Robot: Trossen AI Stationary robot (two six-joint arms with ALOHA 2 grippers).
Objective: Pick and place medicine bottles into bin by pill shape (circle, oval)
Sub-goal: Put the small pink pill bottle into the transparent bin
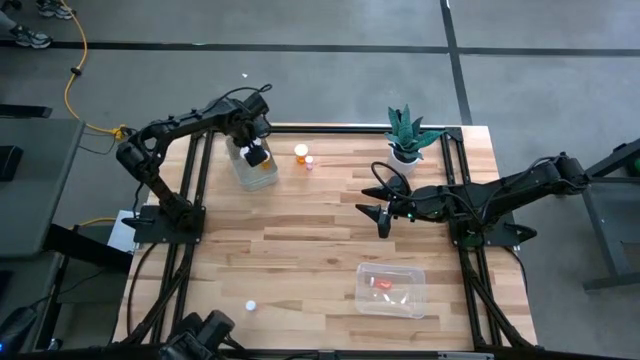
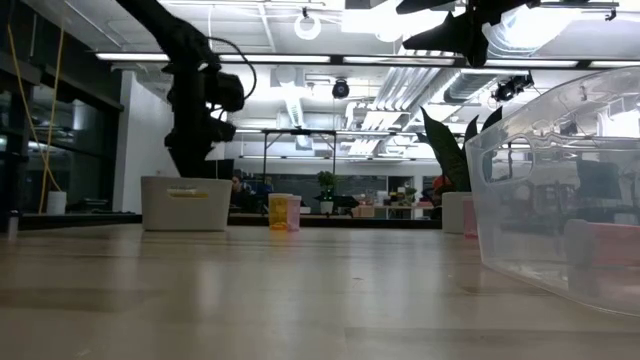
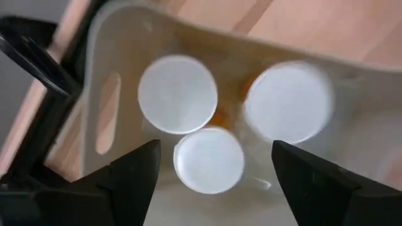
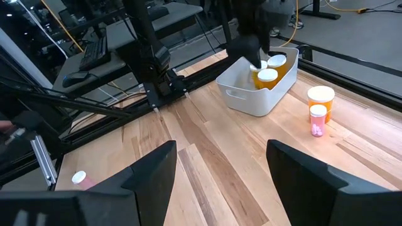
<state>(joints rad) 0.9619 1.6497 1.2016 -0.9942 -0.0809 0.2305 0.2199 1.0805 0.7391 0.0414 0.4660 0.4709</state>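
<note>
Three medicine bottles, seen as round white caps [image 3: 178, 93], [image 3: 287, 100], [image 3: 208, 160], stand upright in the far-left clear bin [image 1: 254, 170]. My left gripper [image 3: 210, 182] hangs open just above them, pointing down, its fingers on either side of the nearest cap without touching it. An amber bottle [image 1: 301, 153] and a smaller pink one [image 1: 309, 163] stand on the table to the right of that bin. Another bottle [image 1: 250, 305] stands near the front edge. My right gripper [image 1: 385, 215] waits open above mid-table.
A second clear bin [image 1: 391, 288] holding a reddish bottle [image 1: 382, 284] stands at the near right. A potted green plant [image 1: 406, 134] stands at the far edge. Bare wood lies between the two bins.
</note>
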